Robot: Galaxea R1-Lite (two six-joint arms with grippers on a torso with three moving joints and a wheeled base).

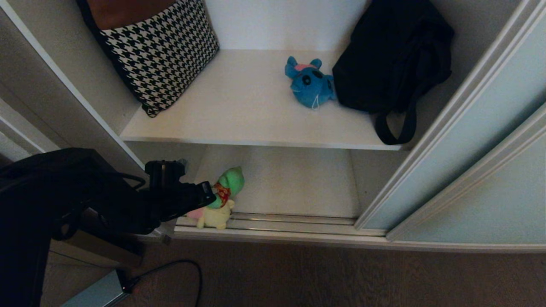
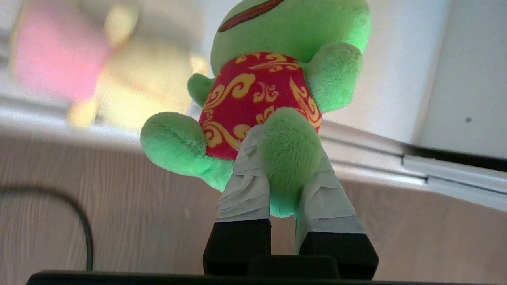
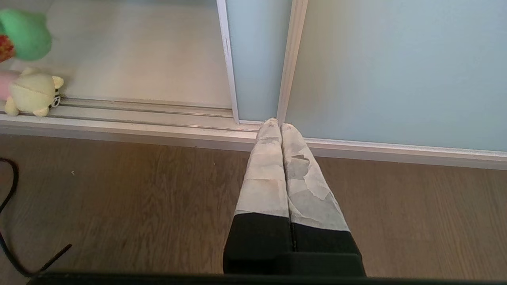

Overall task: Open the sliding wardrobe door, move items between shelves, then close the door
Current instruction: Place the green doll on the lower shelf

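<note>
My left gripper is shut on one leg of a green plush frog with a red and gold bib, held in the air just in front of the lower shelf. Its taped fingers pinch the leg from both sides. Below the frog, a pale yellow plush with a pink part lies on the floor track. A blue plush rests on the upper shelf. The sliding wardrobe door is slid to the right. My right gripper is shut and empty, low over the floor by the door's bottom rail.
A houndstooth cushion leans at the upper shelf's left, and a black bag stands at its right beside the blue plush. A black cable runs over the wood floor in front of the metal track.
</note>
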